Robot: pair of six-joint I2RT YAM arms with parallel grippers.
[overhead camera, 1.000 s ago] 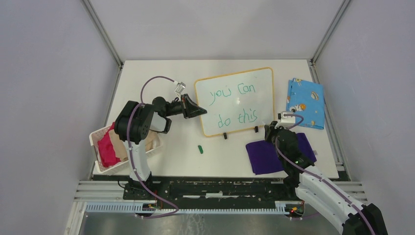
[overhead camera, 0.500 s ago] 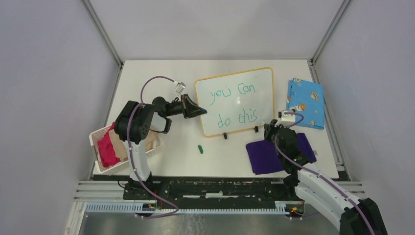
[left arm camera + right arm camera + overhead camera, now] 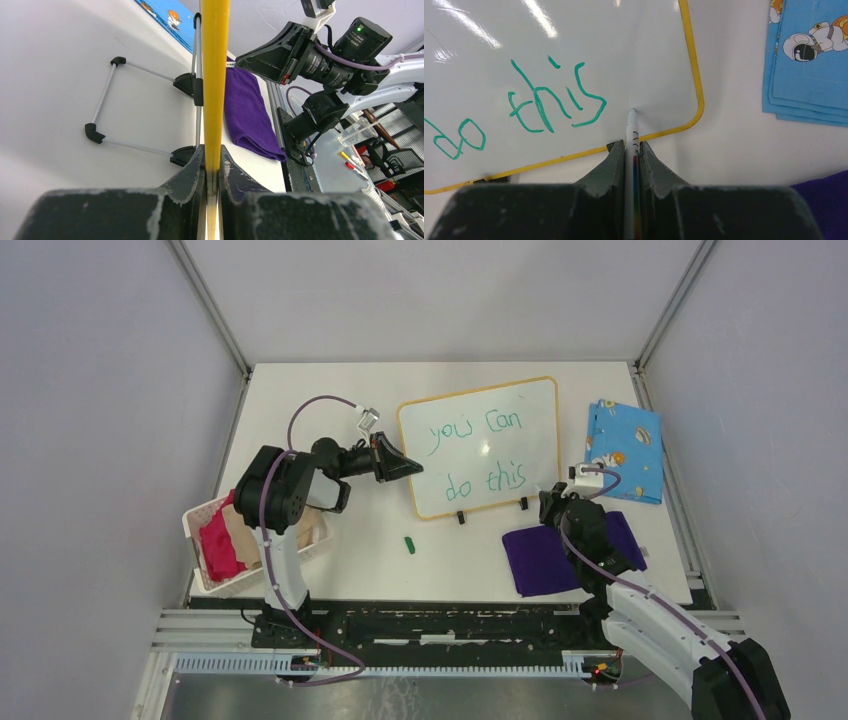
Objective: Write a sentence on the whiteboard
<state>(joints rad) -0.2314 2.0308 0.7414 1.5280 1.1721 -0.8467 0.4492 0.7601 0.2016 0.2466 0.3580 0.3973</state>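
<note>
The whiteboard (image 3: 520, 415) with a yellow rim stands tilted on black feet at the table's middle back. The sentence (image 3: 478, 450) reads "you can do this" in green, in two lines. My left gripper (image 3: 408, 468) is shut on the board's left edge; the yellow rim (image 3: 215, 75) runs up between its fingers. My right gripper (image 3: 552, 498) is shut on a white marker (image 3: 631, 131). The marker tip sits at the board's lower right corner, right of "this" (image 3: 555, 99); I cannot tell if it touches. The whiteboard also shows in the right wrist view (image 3: 624, 50).
A blue patterned cloth (image 3: 624, 448) lies at the right back. A purple cloth (image 3: 540, 558) lies under my right arm. A green cap (image 3: 409, 544) lies in front of the board. A white basket (image 3: 200, 540) with pink and beige cloths stands at the left front.
My right gripper with the marker has shifted very slightly. The left gripper and the board have not moved.
</note>
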